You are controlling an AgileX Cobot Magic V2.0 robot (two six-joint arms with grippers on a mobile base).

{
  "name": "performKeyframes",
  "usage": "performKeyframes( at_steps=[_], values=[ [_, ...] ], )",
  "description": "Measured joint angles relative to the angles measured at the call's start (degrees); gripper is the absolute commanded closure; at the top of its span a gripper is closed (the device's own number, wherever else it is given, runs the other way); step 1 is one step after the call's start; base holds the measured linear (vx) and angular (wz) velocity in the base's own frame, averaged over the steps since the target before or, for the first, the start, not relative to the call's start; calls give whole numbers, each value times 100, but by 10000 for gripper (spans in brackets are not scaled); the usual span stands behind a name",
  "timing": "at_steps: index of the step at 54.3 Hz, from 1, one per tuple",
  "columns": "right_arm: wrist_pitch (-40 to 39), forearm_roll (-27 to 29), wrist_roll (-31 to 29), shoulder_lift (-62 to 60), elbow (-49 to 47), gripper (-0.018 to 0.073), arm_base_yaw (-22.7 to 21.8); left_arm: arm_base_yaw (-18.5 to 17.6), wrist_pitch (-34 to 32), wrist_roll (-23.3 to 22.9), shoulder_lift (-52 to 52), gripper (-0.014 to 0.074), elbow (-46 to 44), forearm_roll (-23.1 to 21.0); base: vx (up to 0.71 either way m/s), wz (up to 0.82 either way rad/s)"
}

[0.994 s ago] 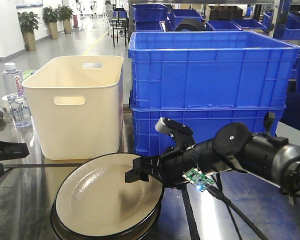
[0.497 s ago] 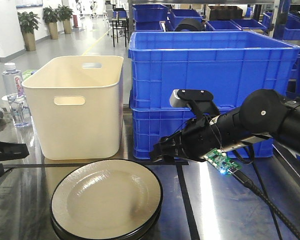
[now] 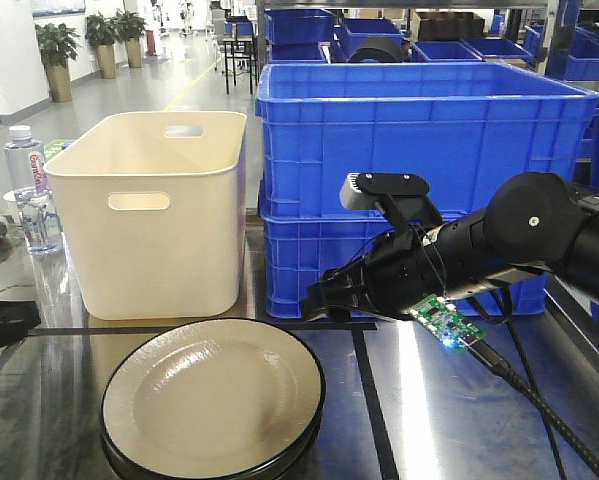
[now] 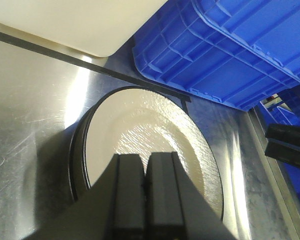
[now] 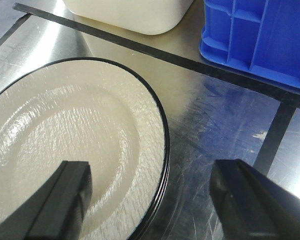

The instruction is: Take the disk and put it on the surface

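Shiny metal table (image 3: pixel 459 420) with a cream disk (image 3: pixel 214 400) at its front edge; right gripper (image 5: pixel 155 195) jaws spread wide above it, left gripper (image 4: pixel 145 195) jaws pressed together.

Beyond the right pincer (image 3: pixel 324 297) stand two stacked blue crates (image 3: pixel 419 185), one cream tub (image 3: pixel 149 210) and one water bottle (image 3: pixel 26 180), while below and beside it lie two stacked plates (image 3: pixel 214 400).
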Motion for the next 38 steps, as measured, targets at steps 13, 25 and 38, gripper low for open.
performKeyframes(
  at_steps=[13,25,38],
  values=[
    [0,-7,0,0,0,30,0,0,0,0,0,605,0,0,0,0],
    [0,-13,0,0,0,30,0,0,-120,0,0,605,0,0,0,0],
    [0,-13,0,0,0,30,0,-70,-729,139,-412,605,139,259,0,0]
  ],
)
